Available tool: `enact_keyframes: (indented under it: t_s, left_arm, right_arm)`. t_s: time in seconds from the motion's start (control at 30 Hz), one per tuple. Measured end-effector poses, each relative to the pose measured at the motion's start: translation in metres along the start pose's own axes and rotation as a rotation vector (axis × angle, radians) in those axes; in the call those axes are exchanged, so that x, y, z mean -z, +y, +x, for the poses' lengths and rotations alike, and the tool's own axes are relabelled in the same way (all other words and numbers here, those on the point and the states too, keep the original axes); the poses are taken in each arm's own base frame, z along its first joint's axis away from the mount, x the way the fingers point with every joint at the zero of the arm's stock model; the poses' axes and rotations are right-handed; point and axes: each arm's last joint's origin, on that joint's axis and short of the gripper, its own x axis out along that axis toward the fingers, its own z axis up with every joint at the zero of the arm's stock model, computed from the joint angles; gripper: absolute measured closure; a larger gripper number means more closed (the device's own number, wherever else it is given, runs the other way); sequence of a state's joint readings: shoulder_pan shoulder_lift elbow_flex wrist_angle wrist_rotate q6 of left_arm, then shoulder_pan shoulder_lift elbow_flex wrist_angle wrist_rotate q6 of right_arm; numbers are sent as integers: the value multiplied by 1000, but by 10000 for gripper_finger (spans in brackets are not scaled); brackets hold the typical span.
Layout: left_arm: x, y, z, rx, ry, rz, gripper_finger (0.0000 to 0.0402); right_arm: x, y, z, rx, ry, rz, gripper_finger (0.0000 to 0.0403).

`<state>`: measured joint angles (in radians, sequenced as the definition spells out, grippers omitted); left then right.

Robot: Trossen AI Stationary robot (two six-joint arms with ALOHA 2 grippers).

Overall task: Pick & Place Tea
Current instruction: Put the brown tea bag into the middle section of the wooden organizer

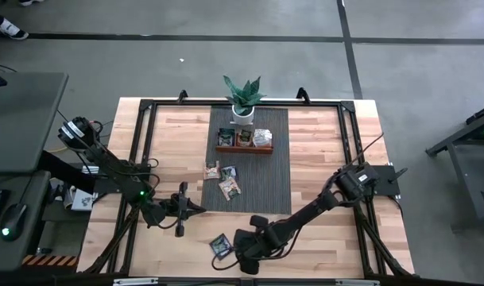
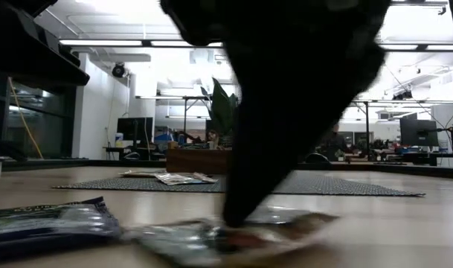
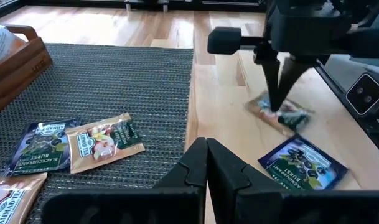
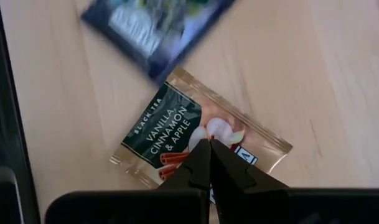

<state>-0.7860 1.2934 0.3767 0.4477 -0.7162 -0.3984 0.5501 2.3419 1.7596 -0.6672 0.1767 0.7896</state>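
Right hand, fingers shut, presses its tip on the vanilla sachet on the table; it needs to open and straddle an edge to lift it cleanly

Low view: a dark arm close to the camera blocks the middle of the room but not most of the plant behind it.
Sachet under the arm: blurred in the low view, its print unreadable.
Dark blue sachet: cut off by the upper edge of the right wrist view and smeared; its text cannot be read there.
Tan sachet: its lower corner is covered by the right gripper.
Tray: only a corner shows in the left wrist view.
Sachets in the tray: too small in the high view to count or read.
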Motion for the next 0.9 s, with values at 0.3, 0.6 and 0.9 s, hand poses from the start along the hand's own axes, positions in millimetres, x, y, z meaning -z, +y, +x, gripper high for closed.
enact_keyframes:
  t_s: [0.3, 0.6, 0.9]
  left_arm:
    - [0, 0, 0, -2, 0, -16, 401]
    - [2, 4, 0, -90, -23, -226, 401]
    - [18, 11, -2, -177, 72, -682, 401]
  right_arm:
    - [-24, -19, 10, 136, -231, 227, 403]
    - [-48, -36, 18, 160, -392, 377, 403]
    - [-55, -40, 28, 156, -456, 401, 403]
